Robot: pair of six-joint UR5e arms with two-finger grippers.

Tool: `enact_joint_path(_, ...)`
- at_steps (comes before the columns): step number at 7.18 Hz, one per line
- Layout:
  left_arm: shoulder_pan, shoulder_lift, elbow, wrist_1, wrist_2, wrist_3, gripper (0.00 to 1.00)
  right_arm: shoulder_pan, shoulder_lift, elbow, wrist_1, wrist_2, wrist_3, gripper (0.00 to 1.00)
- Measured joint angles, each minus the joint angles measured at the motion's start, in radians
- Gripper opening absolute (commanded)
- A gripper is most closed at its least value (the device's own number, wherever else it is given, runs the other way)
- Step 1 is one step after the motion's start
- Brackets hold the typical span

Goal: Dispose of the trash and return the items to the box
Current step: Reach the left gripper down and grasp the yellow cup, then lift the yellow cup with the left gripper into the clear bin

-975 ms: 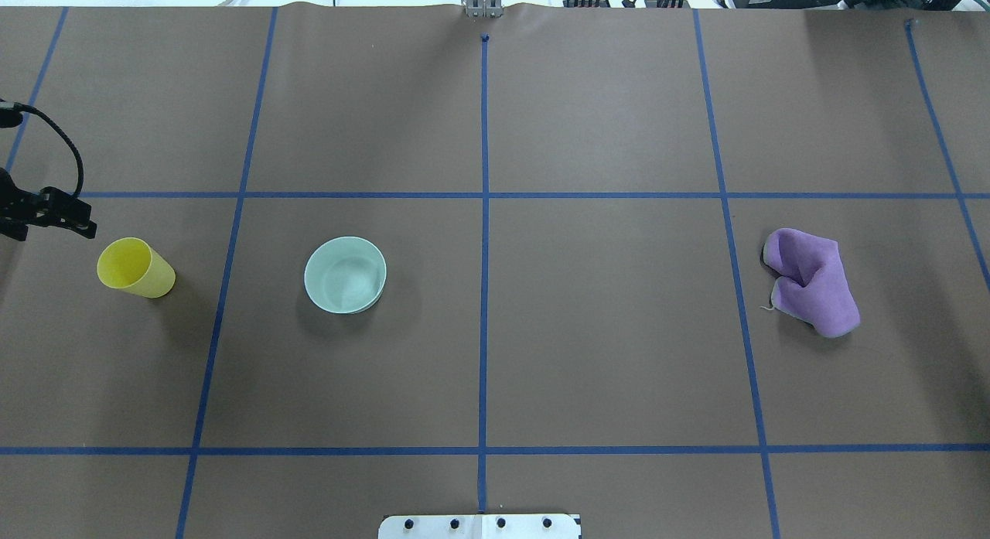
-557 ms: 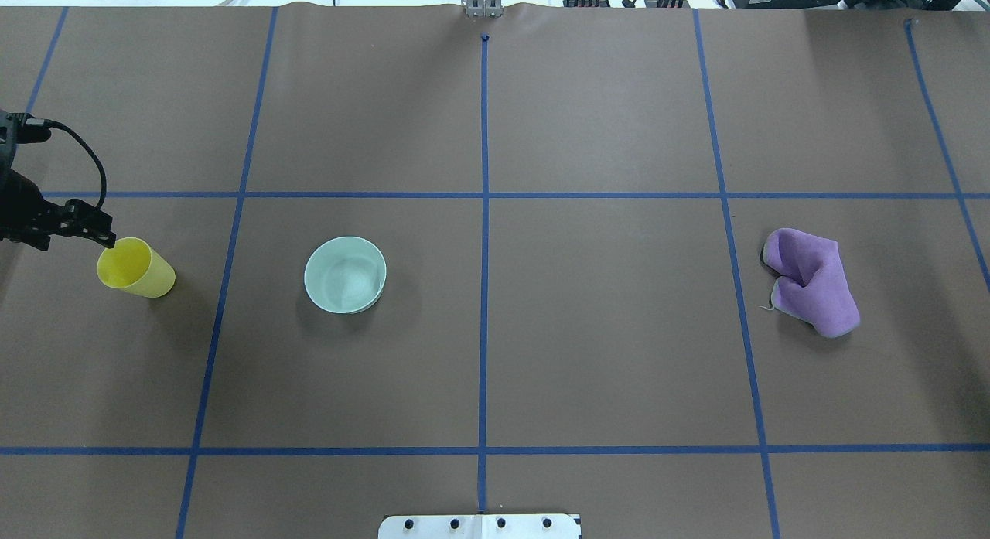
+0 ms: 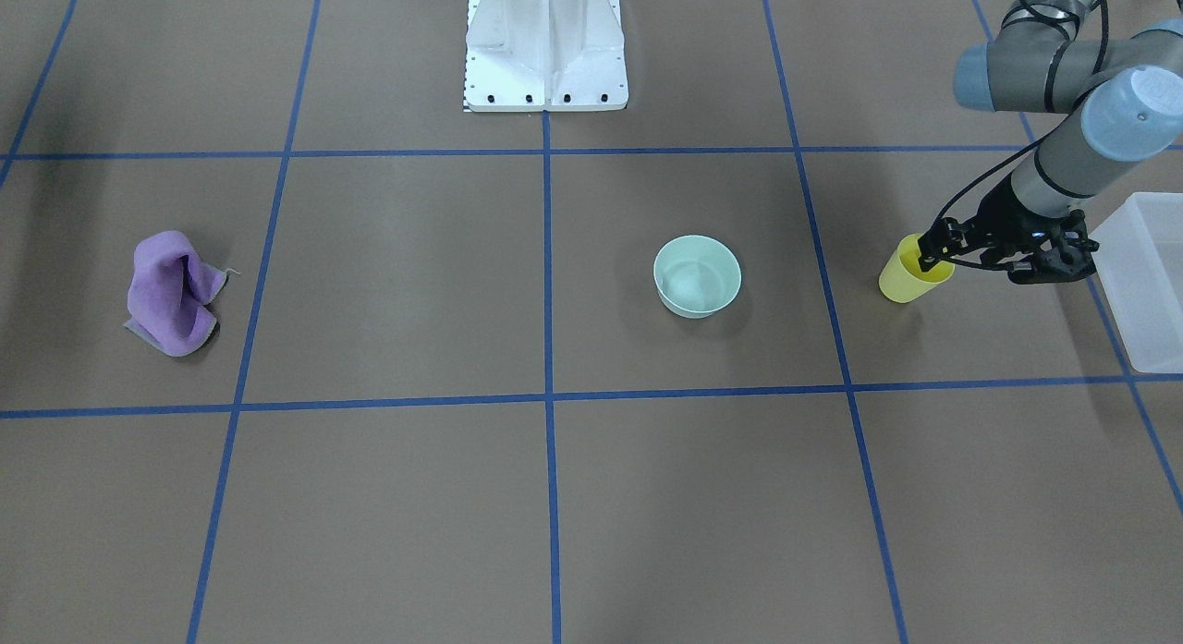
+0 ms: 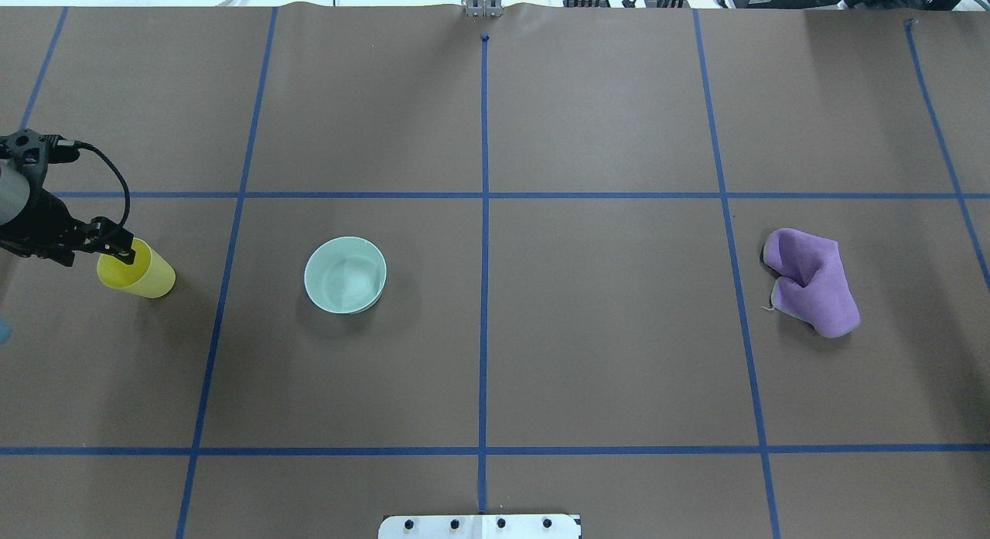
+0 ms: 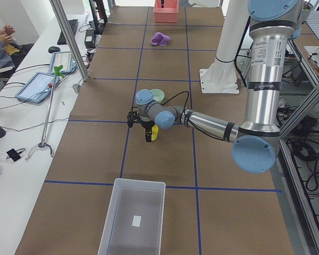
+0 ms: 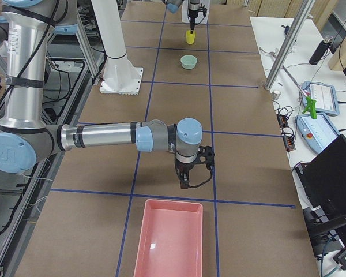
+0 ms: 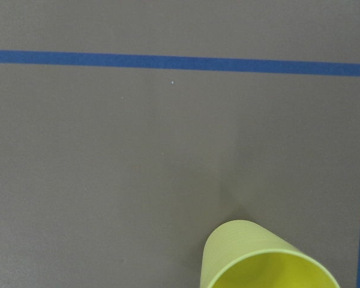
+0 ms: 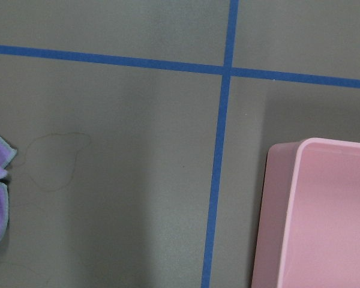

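While the mint bowl sits untouched on the worktop, left of centre in the overhead view and well apart from the box at the front view's right edge, the left claw has slid in from the overhead view's left edge. It is now over the rim of the yellow cup, jaws apparently parted, gripping nothing. So the cup looks like the first pick — the bowl later. The right claw hangs near a pink tray — parted wide, holding nothing.

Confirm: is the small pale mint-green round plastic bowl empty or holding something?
Empty. The pale mint-green round plastic bowl sits upright, and its bare inside is visible from overhead.
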Motion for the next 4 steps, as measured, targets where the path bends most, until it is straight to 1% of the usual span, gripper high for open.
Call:
enact_joint_path(1, 0.001, 0.0, 0.014, -0.027, -0.002, -0.014, 0.0, 0.0, 0.0, 0.001, 0.0, 0.003, 0.0, 1.0)
enact_joint_path(3, 0.001, 0.0, 0.021, -0.044, -0.009, -0.031, 0.0, -0.001, 0.0, 0.001, 0.0, 0.004, 0.0, 1.0)
enact_joint_path(4, 0.001, 0.0, 0.019, -0.046, -0.027, -0.033, 0.0, -0.001, 0.001, 0.001, 0.0, 0.004, 0.0, 1.0)
